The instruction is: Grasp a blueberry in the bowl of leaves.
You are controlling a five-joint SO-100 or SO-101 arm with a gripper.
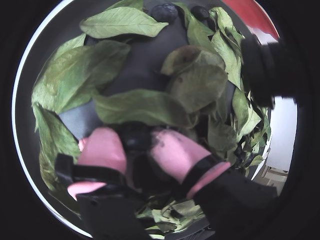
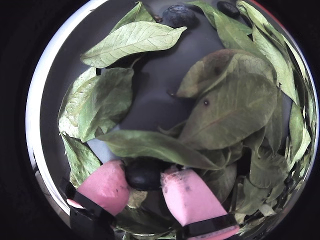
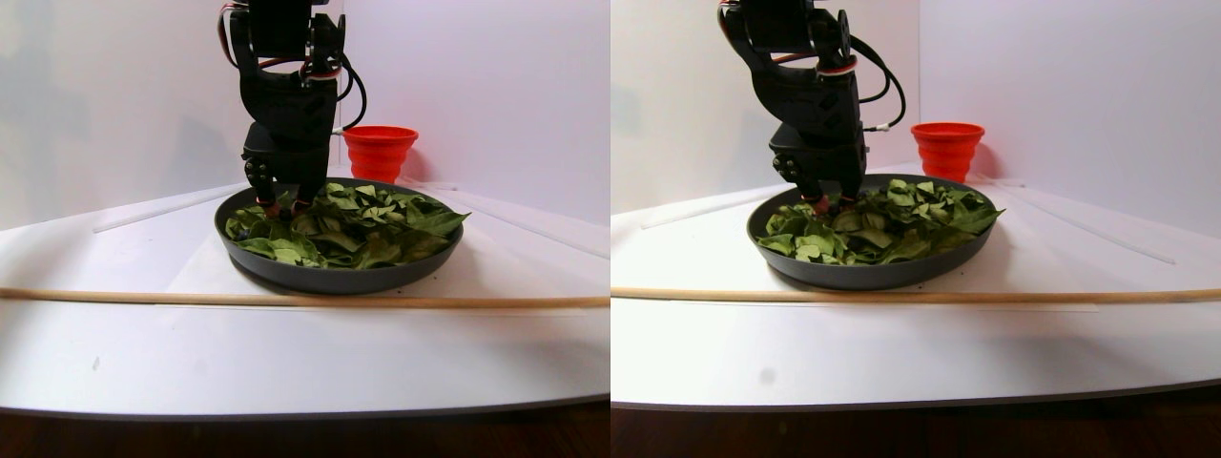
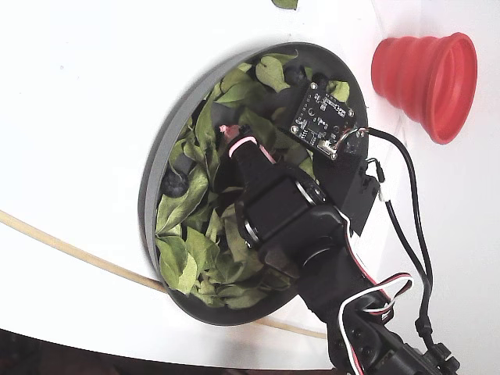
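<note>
We see the blueberry [image 2: 144, 173] low in the bowl [image 2: 50, 95], lying among the leaves [image 2: 227, 107] with one long leaf draped over its upper edge. It sits between the two pink fingertips [image 2: 107, 185] of the gripper [image 2: 145, 185], which press against it from the left and the right in both wrist views, so the fingers are closed on the berry [image 1: 134, 137]. Two more berries [image 2: 178, 14] rest at the far rim of the dish, well apart from the held one.

In the stereo pair view we find the arm [image 3: 286, 95] standing nearly upright over the rear left part of the bowl [image 3: 334, 277], its black wrist pointing straight down and the gripper [image 3: 281, 205] sunk into the leaves [image 3: 362, 229]. The fixed view shows the same pose from above: the arm's black body [image 4: 289, 219] covers the middle of the bowl [image 4: 152, 187], with a pink fingertip [image 4: 230, 131] just visible past it.

A red ribbed cup [image 3: 380, 148] stands behind the bowl, apart from it. A thin wooden stick [image 3: 286, 300] lies across the white table [image 3: 286, 363] in front of the bowl.
</note>
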